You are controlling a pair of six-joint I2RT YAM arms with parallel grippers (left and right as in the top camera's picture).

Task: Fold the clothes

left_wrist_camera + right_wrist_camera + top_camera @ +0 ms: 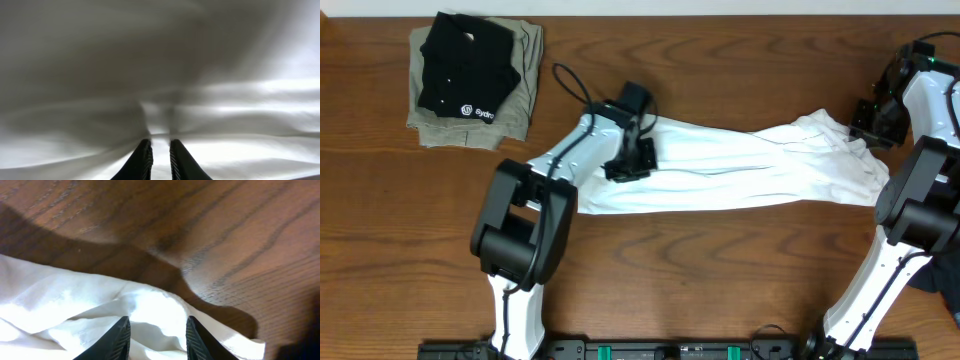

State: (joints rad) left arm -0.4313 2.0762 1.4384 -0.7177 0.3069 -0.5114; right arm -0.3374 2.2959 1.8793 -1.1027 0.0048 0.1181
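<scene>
The white T-shirt [750, 165] lies stretched in a wrinkled band across the middle of the counter [720, 290]; its sleeves and collar are hard to pick out. The left gripper [630, 162] sits on its left part, jaws narrow, not yet closed on the cloth that fills that wrist view. The right gripper [873, 125] is at the shirt's right end, fingers [121, 335] partly apart with cloth between; whether they clamp it cannot be told. A black shirt [465, 70] rests on a khaki garment [525, 90] far left.
</scene>
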